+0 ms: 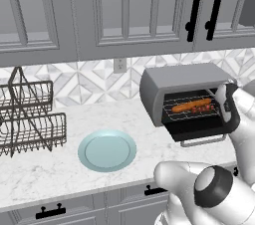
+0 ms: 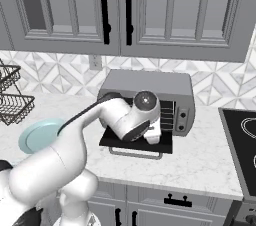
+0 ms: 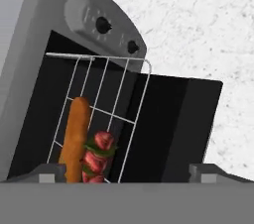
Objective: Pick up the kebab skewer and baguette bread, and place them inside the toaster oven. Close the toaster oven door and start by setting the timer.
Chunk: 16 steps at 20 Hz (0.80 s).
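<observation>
Hand view: baguette bread and kebab skewer between spread pincer tips.

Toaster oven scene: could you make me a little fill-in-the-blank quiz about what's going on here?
1. The baguette and skewer lie side by side on the wire ____ inside the toaster oven.
2. The oven door is ____.
3. The light blue plate on the counter is ____.
4. The gripper faces the oven with its jaws ____.

Missing words: rack; open; empty; open
</observation>
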Available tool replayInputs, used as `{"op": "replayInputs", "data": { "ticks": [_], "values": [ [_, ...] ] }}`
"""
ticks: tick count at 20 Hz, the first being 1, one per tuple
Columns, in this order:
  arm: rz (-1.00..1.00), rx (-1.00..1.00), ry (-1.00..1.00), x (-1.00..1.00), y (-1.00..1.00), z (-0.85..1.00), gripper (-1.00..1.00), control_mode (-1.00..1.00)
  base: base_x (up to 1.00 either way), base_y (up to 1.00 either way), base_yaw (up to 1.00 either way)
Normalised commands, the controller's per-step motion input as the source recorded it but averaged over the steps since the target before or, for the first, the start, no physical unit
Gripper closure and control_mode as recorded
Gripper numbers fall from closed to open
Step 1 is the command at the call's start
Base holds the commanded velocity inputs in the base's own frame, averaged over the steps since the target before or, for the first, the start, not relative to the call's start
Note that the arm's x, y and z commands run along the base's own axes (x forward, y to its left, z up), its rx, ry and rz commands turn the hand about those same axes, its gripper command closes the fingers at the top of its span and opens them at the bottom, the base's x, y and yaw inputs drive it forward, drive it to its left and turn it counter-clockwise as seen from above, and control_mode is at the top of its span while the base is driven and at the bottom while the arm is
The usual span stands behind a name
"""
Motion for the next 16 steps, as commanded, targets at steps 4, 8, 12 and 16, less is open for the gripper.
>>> {"op": "replayInputs", "data": {
  "ticks": [4, 8, 12, 16],
  "values": [
    [0.38, -0.22, -0.2, -0.06, 0.0, 0.02, -1.0, -1.0, 0.0, 0.0, 0.0],
    [0.45, -0.3, -0.18, 0.0, 0.0, -0.01, -1.0, -1.0, 0.0, 0.0, 0.0],
    [0.39, -0.38, -0.12, 0.0, 0.0, -0.07, -1.0, -1.0, 0.0, 0.0, 0.0],
    [0.35, -0.42, -0.13, 0.0, 0.05, -0.11, -1.0, -1.0, 0.0, 0.0, 0.0]
  ]
}}
